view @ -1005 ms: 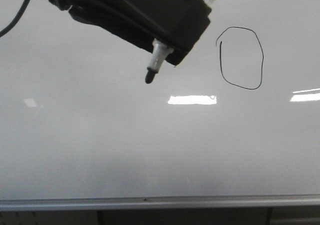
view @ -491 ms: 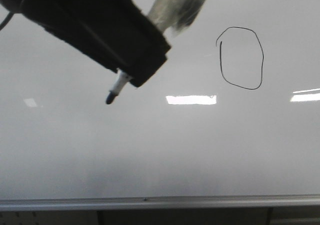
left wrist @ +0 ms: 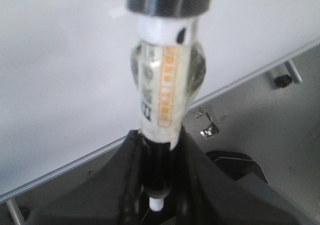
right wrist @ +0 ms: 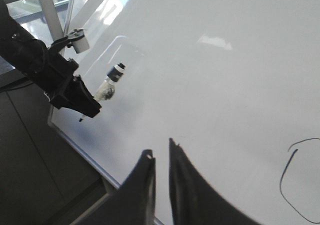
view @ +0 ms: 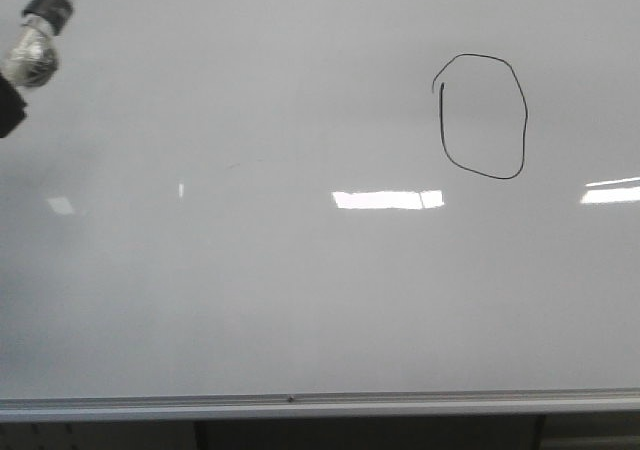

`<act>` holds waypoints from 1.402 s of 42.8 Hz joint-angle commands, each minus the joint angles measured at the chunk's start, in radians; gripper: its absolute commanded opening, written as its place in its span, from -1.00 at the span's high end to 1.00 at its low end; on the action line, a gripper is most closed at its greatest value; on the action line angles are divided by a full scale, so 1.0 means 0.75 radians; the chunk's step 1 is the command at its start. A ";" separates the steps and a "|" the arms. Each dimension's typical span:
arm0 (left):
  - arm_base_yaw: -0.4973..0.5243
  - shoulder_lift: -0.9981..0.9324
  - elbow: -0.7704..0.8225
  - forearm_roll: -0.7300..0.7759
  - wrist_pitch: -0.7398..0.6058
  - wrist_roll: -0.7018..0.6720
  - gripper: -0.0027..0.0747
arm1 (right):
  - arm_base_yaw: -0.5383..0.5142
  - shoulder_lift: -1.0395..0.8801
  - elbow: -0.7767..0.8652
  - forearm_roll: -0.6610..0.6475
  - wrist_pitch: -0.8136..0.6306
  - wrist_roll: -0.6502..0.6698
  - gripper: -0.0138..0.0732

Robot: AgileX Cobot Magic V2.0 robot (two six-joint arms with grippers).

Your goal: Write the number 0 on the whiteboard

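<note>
A finished number 0 (view: 483, 116) sits on the whiteboard (view: 300, 290), well apart from the marker (left wrist: 167, 85).

From where I stand, the thin black oval lies toward the board's upper right, above a bright strip of reflected light, with a short stroke end overlapping at its upper left. The left gripper (left wrist: 157, 185) is off at the board's far left edge, its jaws pinching the taped marker, tip clear of the surface. The right gripper (right wrist: 161, 170) hangs over the board near its silver frame, jaws nearly together with only a narrow gap, holding nothing.
</note>
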 commanded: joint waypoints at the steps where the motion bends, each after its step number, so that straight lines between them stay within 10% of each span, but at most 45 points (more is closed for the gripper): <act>1: 0.113 -0.033 -0.041 -0.022 -0.038 -0.039 0.98 | -0.006 -0.117 0.074 0.039 -0.127 -0.017 0.65; 35: 0.249 0.347 -0.041 -0.001 -0.411 -0.022 0.96 | -0.006 -0.489 0.340 0.040 -0.272 -0.017 0.84; 60: 0.210 0.386 -0.041 0.031 -0.501 -0.018 -0.43 | -0.006 -0.489 0.340 0.040 -0.284 -0.017 0.84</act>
